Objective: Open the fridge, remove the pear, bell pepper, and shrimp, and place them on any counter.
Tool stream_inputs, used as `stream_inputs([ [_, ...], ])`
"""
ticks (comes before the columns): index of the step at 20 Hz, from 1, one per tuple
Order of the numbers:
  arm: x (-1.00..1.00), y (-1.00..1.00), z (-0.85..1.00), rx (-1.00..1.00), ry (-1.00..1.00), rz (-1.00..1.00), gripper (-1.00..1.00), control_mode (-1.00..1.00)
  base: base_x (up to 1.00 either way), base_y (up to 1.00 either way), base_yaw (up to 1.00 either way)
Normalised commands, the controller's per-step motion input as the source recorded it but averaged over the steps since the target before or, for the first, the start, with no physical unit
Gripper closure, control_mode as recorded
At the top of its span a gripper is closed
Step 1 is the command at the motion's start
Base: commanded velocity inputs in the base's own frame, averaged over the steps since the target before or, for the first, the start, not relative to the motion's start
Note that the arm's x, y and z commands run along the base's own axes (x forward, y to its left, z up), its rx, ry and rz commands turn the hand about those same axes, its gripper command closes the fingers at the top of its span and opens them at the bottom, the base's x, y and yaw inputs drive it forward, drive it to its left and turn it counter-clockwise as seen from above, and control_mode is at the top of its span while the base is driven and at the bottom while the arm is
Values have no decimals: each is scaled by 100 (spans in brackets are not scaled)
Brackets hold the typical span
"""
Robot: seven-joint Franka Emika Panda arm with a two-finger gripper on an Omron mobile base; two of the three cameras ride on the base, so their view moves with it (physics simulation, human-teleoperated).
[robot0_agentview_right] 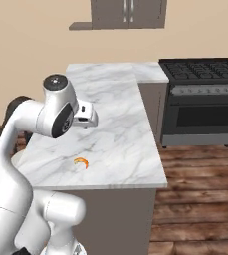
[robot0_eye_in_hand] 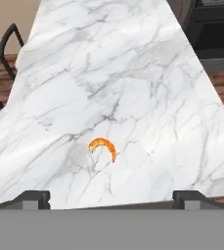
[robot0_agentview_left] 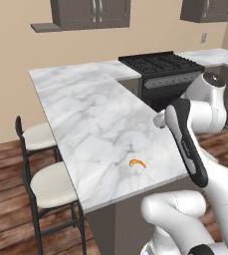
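Observation:
The orange curved shrimp [robot0_agentview_left: 137, 163] [robot0_agentview_right: 81, 162] [robot0_eye_in_hand: 103, 146] lies alone on the white marble counter [robot0_agentview_left: 85, 109] [robot0_agentview_right: 116, 114] [robot0_eye_in_hand: 133, 73], near its front end. My gripper [robot0_eye_in_hand: 111, 199] [robot0_agentview_right: 87, 124] hovers above the counter in front of the shrimp and apart from it. It is open, with the two dark fingertips [robot0_eye_in_hand: 33, 197] spread wide and nothing between them. The fridge, the pear and the bell pepper are out of view.
A black stove [robot0_agentview_left: 160, 64] [robot0_agentview_right: 205, 69] stands past the counter's far right corner. Two cushioned bar stools [robot0_agentview_left: 53, 184] [robot0_agentview_left: 38, 135] line the counter's left side. Dark wall cabinets [robot0_agentview_left: 90, 12] hang above, and wood floor [robot0_agentview_right: 200, 199] runs right of the island.

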Motion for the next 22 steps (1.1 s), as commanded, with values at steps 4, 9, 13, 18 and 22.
stream_inputs([
  [4,-46,0,99,10,0,-37,-100,-100,0,0,0],
  [9,-28,0,62,4,0,-21,-100,-100,0,0,0],
  [13,-28,0,0,0,0,0,-100,-100,0,0,0],
  [18,-3,0,0,0,0,0,-100,-100,0,0,0],
  [22,-31,0,0,0,0,0,-100,-100,0,0,0],
])
